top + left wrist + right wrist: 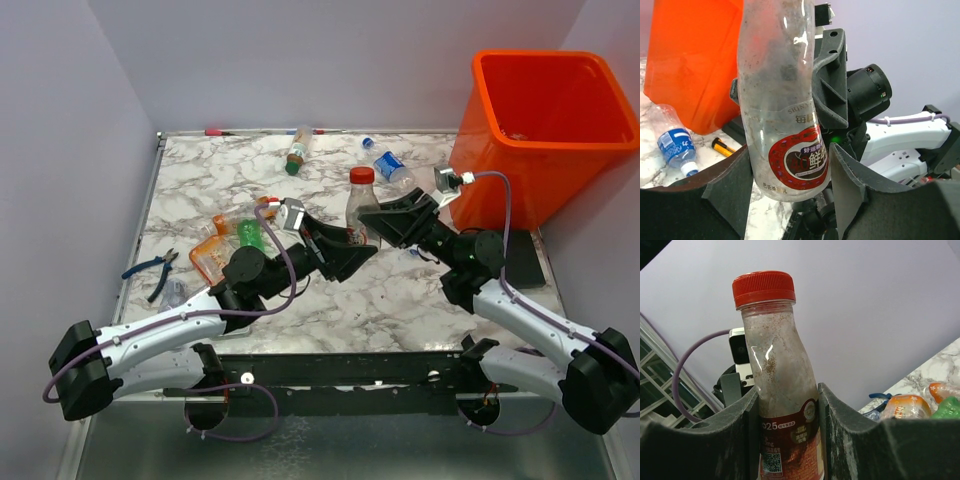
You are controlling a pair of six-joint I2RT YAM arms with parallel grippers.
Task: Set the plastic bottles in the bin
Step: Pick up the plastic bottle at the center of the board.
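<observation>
top external: red-cap bottle point(361, 205) upright at scene centre, both arms reaching in to it.
right gripper point(383, 218): pinching the red-cap bottle from the right, fingers pressed on both sides at the label.
left gripper point(360, 250): on the bottle's lower body from the near left; fingers touch both sides, closed on it.
bottle vs table point(400, 300): lifted, well clear of it.
bin point(505, 185): far right, upright, just right of the right gripper; red-cap bottle is outside it.
blue-label bottle point(390, 166): lying on the table beyond the grippers, left of the bin.
green-cap bottle point(297, 150): lying near the far edge, centre.
orange and green bottles point(232, 240): cluster at left, beside the left arm.
pliers point(152, 268): near the left table edge.
dark pad point(525, 258): right edge, on the near side of the bin.
</observation>
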